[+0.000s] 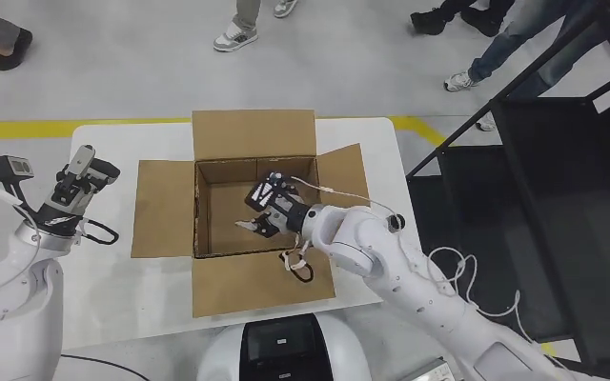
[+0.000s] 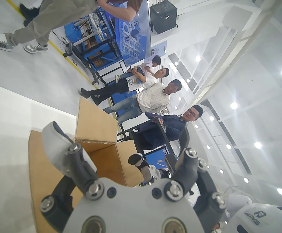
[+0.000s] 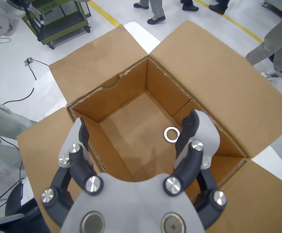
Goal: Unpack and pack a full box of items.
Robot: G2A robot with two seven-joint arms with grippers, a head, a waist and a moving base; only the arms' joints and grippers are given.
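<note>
An open cardboard box (image 1: 253, 133) stands mid-table with all its flaps folded out. My right gripper (image 1: 255, 225) hangs open just inside the box's mouth, holding nothing. From the right wrist view, the box (image 3: 198, 66) is bare inside except for a small white ring (image 3: 171, 134) flat on its floor, below and close to one finger of the right gripper (image 3: 136, 124). My left gripper (image 1: 88, 170) is raised off the table's left side, open and empty. In its own view the left gripper (image 2: 119, 143) faces the box (image 2: 94, 123) from the side.
The white table (image 1: 105, 286) has bare surface left of the box. A black metal stair frame (image 1: 534, 190) stands close on the right. A green cart (image 3: 59, 17) and floor cables (image 3: 33, 72) lie beyond the table.
</note>
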